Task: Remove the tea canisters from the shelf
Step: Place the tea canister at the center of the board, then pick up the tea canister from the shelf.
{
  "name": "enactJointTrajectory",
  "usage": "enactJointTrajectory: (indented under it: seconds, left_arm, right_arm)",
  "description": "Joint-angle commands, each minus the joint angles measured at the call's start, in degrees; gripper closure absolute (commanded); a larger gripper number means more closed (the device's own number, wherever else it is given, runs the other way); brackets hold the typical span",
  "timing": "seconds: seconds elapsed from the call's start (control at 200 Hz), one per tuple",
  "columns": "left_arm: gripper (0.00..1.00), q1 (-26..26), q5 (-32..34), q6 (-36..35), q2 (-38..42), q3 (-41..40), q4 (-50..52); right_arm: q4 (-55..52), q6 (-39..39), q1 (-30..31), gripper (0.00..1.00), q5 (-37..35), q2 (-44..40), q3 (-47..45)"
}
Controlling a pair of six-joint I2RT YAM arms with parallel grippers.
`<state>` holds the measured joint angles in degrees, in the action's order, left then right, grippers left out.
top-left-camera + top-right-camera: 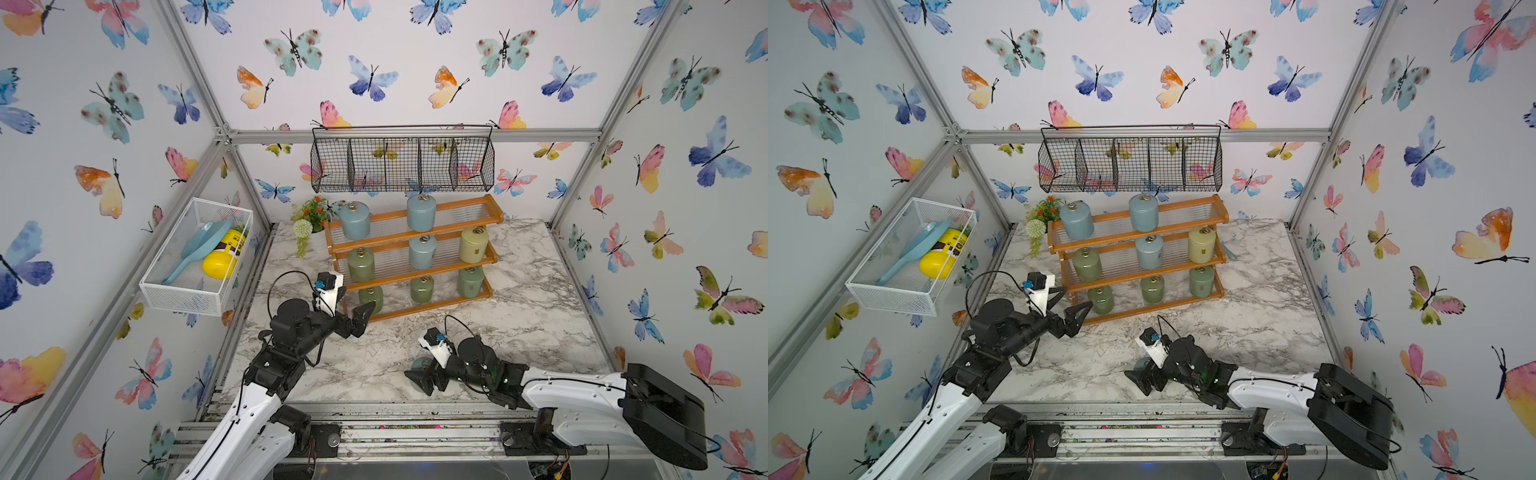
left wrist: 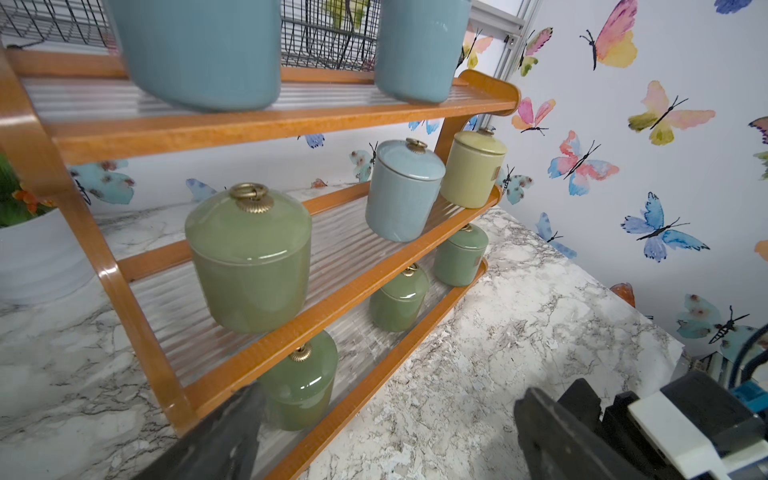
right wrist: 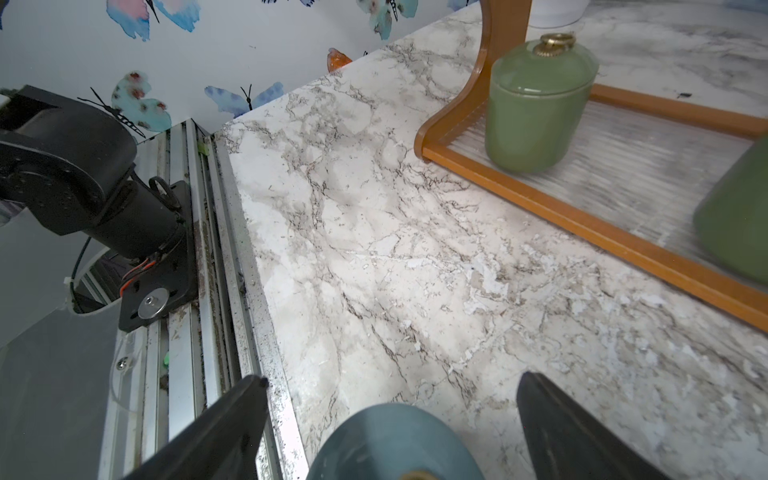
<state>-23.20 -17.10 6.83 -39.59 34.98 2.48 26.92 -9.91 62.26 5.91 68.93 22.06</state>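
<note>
Eight canisters stand on the shelf [image 1: 432, 306], which is at 12 o'clock on the bench [image 1: 519, 332]: two blue on the top tier, a green, a blue and the yellow one on the middle tier, and three green on the lowest. The ninth, a blue canister [image 3: 395, 440], already stands on the bench near its 6 o'clock edge. The right end effector [image 3: 392, 378] is around it with jaws wide and a gap on each side, so it grips nothing. I judge that this arm only needs to withdraw. It should move straight back along its own line, without swinging, so that no finger tips the jar toward the edge. The left end effector [image 1: 353, 301] is also wide and empty, at the shelf's 7 o'clock corner, just in front of the green canister [image 1: 371, 297] at the 9 o'clock end of the lowest tier. In the left wrist view this canister [image 2: 299, 386] sits close behind one finger, not between the two. I think the jaws should first shift toward 11 o'clock to centre on it and stay clear of the side post. They should then close on the body below the lid, lift it a little over the front rail, and draw it toward 6 o'clock under the middle tier. The left arm rises from the 7 o'clock side with its elbow high and its wrist about level, pointing toward 1 o'clock. The right arm lies low from 5 o'clock and reaches toward 9 o'clock, with its wrist dipped to the bench.
</note>
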Motion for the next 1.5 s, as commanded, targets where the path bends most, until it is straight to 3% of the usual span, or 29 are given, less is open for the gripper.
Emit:
enactJointTrajectory:
  seconds: [0.0,0.21,0.415,0.601,0.831,1.001,1.251,1.497]
  left_arm:
    - [0.01,-0.27,1.30,-2.42,0.18,3.06,3.38]
    - [0.02,-0.24,2.86,-4.05,-1.24,10.10,7.21]
    - [0.01,-0.27,5.73,-7.14,-9.90,25.73,16.50]
    - [0.02,0.79,4.56,-14.57,-19.58,40.58,23.87]
    - [0.01,13.25,-9.97,-16.36,-28.13,51.02,26.64]
    - [0.02,22.17,-27.40,-17.01,-33.84,56.06,27.86]
    - [0.02,24.66,-39.35,-19.35,-41.55,61.60,29.25]
    - [0.01,26.55,-40.93,-20.20,-45.74,64.07,28.99]
  right_arm:
    - [-5.87,1.75,0.14,0.01,-1.93,-2.15,3.33]
    - [-10.16,3.14,0.13,0.01,-5.12,-5.84,7.77]
    - [-14.36,4.38,0.05,0.01,-9.36,-6.49,12.28]
    - [-16.15,6.30,-0.08,0.01,-10.00,-6.64,14.90]
    - [-16.63,6.83,-0.56,0.01,-10.22,-7.79,15.29]
    - [-17.40,7.27,-0.89,0.01,-10.47,-8.46,15.46]
    - [-18.03,7.93,-1.35,0.01,-10.44,-8.63,15.81]
    - [-19.42,8.58,-1.80,0.01,-10.31,-8.90,16.34]
